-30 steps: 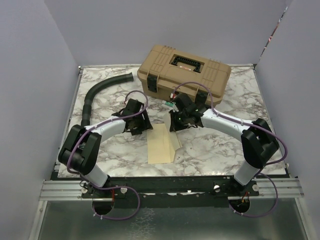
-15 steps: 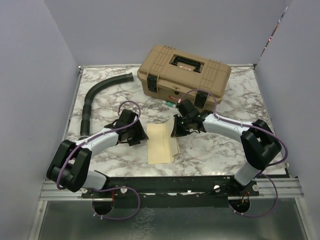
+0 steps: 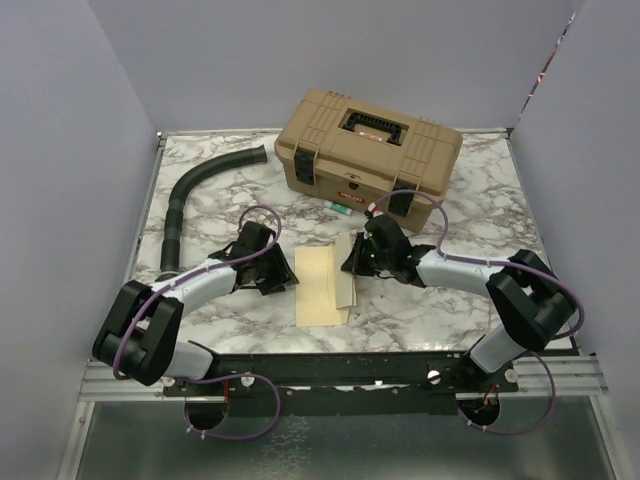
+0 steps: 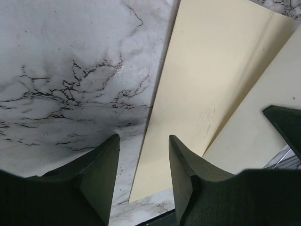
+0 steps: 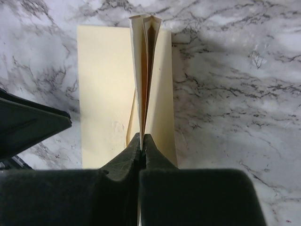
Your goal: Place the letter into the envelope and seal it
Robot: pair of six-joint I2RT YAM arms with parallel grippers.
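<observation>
At lower centre, one smooth pale yellow envelope (image 3: 318,290) is lying flat on the veined marble table (image 3: 400,310); the right gripper (image 5: 141,137) is clenching the upright, folded letter; the left gripper (image 4: 143,141) is hanging released over the envelope's left edge; behind, toward the upper frame, one ribbed tan toolbox (image 3: 368,150) and one corrugated black hose (image 3: 190,195) are resting.

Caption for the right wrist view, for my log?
Right claw pinches folded paper upright over the flat envelope on marble table.

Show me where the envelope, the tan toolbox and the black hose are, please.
envelope (image 3: 318,292): overhead view, on its flat, pale yellow face.
toolbox (image 3: 368,152): overhead view, on the tan lid just in front of the handle.
hose (image 3: 181,195): overhead view, midway along its curve.
</observation>
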